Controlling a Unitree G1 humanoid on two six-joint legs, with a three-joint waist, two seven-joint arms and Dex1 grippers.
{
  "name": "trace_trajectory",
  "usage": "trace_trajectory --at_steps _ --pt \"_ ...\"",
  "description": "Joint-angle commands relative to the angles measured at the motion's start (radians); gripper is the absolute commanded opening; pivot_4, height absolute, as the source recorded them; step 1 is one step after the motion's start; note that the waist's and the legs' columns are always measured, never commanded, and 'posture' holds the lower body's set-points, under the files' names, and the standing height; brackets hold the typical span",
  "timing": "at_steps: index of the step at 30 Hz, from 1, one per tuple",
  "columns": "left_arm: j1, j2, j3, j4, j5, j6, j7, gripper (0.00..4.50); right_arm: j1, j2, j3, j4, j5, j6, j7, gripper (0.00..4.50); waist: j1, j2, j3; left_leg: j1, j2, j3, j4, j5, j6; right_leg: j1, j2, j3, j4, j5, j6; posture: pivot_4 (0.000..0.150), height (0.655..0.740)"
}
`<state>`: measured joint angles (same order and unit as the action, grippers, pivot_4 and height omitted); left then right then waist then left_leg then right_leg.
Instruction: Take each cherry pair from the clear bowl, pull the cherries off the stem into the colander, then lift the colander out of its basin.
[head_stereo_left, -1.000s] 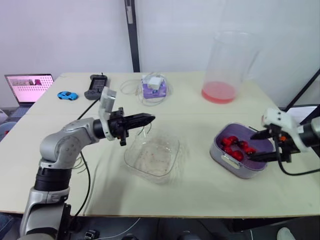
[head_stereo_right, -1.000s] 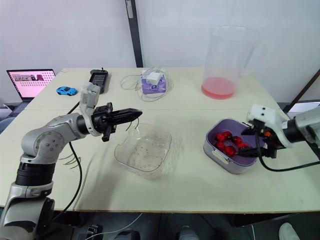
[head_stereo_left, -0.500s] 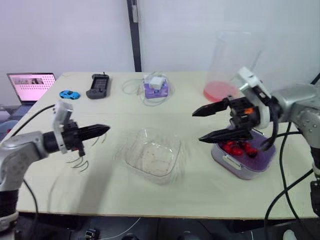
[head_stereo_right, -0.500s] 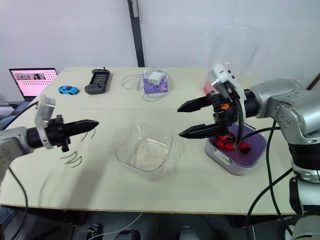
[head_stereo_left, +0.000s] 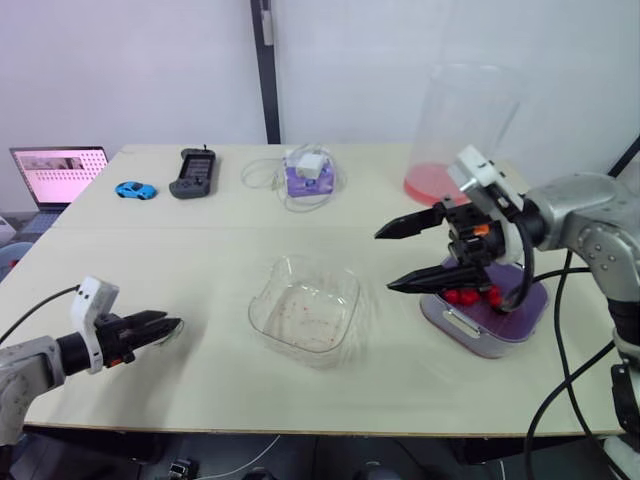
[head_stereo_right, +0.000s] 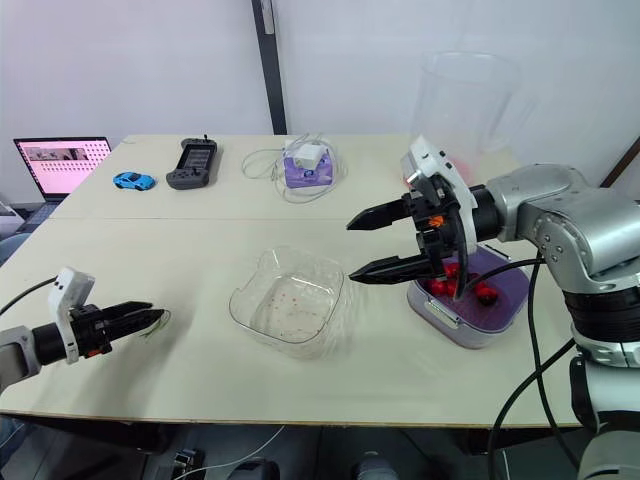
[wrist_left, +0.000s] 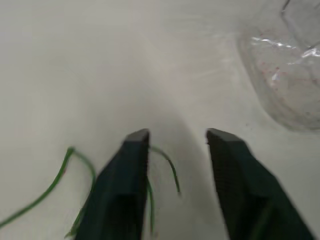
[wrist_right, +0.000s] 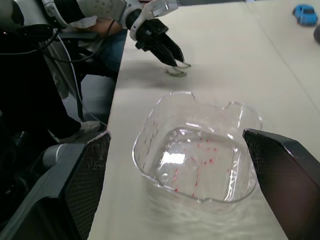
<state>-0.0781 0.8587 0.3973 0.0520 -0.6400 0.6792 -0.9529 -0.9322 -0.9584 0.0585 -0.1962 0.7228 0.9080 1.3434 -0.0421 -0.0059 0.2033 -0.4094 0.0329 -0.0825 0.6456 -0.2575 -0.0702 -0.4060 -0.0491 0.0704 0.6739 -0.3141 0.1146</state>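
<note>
In the lower left of the left eye view, the left gripper (head_stereo_left: 160, 325) hangs low over the pale surface (head_stereo_left: 200, 270), near its front edge. Its jaws are apart with nothing between them. Thin green cherry stems (wrist_left: 171, 164) lie loose on the surface under and beside the tips.

At centre sits the clear bowl (head_stereo_left: 305, 320), which holds no cherries, only red specks on its bottom. Right of centre, the right gripper (head_stereo_left: 383, 262) is raised between the bowl and the purple colander (head_stereo_left: 480, 335), its jaws spread wide and holding nothing. The colander sits in its basin at the right, with red cherries (head_stereo_right: 440, 287) inside.

Beyond the left edge of the surface is a laptop, and along the top of the surface are a blue toy car (head_stereo_left: 134, 190), a black handheld controller (head_stereo_left: 192, 172), a small purple box with a coiled cable (head_stereo_left: 305, 178), and a tall clear pitcher (head_stereo_left: 460, 130).
</note>
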Motion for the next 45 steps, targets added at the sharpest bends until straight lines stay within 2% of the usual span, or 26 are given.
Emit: trace_trajectory --at_steps 1,2,3,10,13,16,19,26,31,34,37,40,45 --pt "-0.01 0.015 0.05 0.009 0.005 -0.04 -0.008 3.85 -0.032 -0.012 -0.023 -0.02 0.009 0.0 0.005 4.5 -0.001 0.0 0.0 0.0 0.0 0.0 0.0 0.0 0.0 0.0 0.0 0.0 0.0 0.0 0.0 0.15 0.7332" --pt "-0.011 0.017 0.053 0.012 0.004 -0.044 -0.011 4.31 -0.036 -0.01 -0.025 -0.019 0.013 0.004 0.003 4.5 -0.001 0.0 0.0 0.0 0.0 0.0 0.0 0.0 0.0 0.0 0.0 0.0 0.0 0.0 0.0 0.15 0.7332" --pt "-0.013 0.018 0.055 0.013 0.004 -0.045 -0.012 4.47 -0.038 -0.009 -0.026 -0.018 0.015 0.006 0.003 4.5 -0.001 0.0 0.0 0.0 0.0 0.0 0.0 0.0 0.0 0.0 0.0 0.0 0.0 0.0 0.0 0.15 0.7332" --pt "-0.025 0.049 0.131 0.001 -0.04 -0.091 -0.095 4.47 -0.032 -0.024 -0.046 -0.04 0.043 0.05 -0.011 4.5 -0.001 0.0 0.0 0.0 0.0 0.0 0.0 0.0 0.0 0.0 0.0 0.0 0.0 0.0 0.0 0.15 0.7332" --pt "-0.054 0.103 0.135 -0.11 -0.149 -0.014 -0.193 4.47 -0.011 -0.039 -0.076 -0.065 0.065 0.102 -0.057 4.5 0.001 0.0 0.0 0.0 0.0 0.0 0.0 0.0 0.0 0.0 0.0 0.0 0.0 0.0 0.0 0.15 0.7332" --pt "-0.114 0.18 0.082 -0.182 -0.212 0.039 -0.304 4.47 0.025 -0.063 -0.119 -0.097 0.083 0.156 -0.119 4.5 0.007 -0.001 0.0 -0.001 0.0 0.0 0.0 0.0 0.0 0.0 0.0 -0.001 0.0 0.0 0.0 0.15 0.7332" --pt "-0.279 0.208 -0.04 -0.214 -0.267 0.081 -0.397 4.47 0.109 -0.126 -0.203 -0.154 0.102 0.225 -0.186 4.5 0.013 -0.001 0.0 -0.001 0.0 0.0 0.0 0.0 0.0 0.001 -0.001 -0.001 -0.001 0.0 0.0 0.15 0.7332" --pt "-0.644 0.063 -0.3 -0.156 -0.235 0.09 -0.474 4.47 0.345 -0.258 -0.394 -0.302 0.092 0.358 -0.351 4.5 0.017 -0.001 0.0 0.0 0.0 0.0 0.001 0.0 0.001 0.001 0.002 0.0 0.0 0.0 0.0 0.15 0.7332" --pt "-0.79 -0.054 -0.417 -0.1 -0.171 0.036 -0.541 4.47 0.389 -0.228 -0.579 -0.514 0.194 0.628 -0.509 4.5 0.01 0.0 0.0 0.0 0.0 0.0 0.001 0.0 0.001 0.0 0.002 0.001 0.001 0.0 0.0 0.15 0.7332" --pt "-0.843 -0.098 -0.459 -0.056 -0.131 0.002 -0.58 4.47 0.42 -0.249 -0.639 -0.543 0.282 0.701 -0.579 4.5 0.002 0.0 0.0 0.0 0.0 0.0 0.001 0.0 0.001 0.0 0.002 0.001 0.001 0.0 0.0 0.15 0.7332" --pt "-0.868 -0.152 -0.499 0.048 -0.053 -0.089 -0.615 4.47 0.506 -0.309 -0.63 -0.583 0.334 0.706 -0.663 4.5 0.004 0.0 0.0 0.0 0.0 0.0 0.002 0.0 0.001 0.001 0.002 0.001 0.001 0.0 0.0 0.15 0.7332" --pt "-0.861 -0.157 -0.539 0.116 0.036 -0.204 -0.654 4.47 0.544 -0.33 -0.571 -0.591 0.365 0.706 -0.781 4.5 -0.003 0.0 0.0 0.0 0.0 0.0 0.002 0.0 0.001 0.001 0.002 0.001 0.001 0.0 0.0 0.15 0.7332" --pt "-0.861 -0.211 -0.528 0.147 0.08 -0.264 -0.628 4.47 0.474 -0.303 -0.404 -0.567 0.384 0.706 -0.952 4.5 0.0 0.0 0.0 0.0 0.0 0.0 0.002 0.0 0.001 0.001 0.002 0.001 0.001 0.0 0.0 0.15 0.7332"
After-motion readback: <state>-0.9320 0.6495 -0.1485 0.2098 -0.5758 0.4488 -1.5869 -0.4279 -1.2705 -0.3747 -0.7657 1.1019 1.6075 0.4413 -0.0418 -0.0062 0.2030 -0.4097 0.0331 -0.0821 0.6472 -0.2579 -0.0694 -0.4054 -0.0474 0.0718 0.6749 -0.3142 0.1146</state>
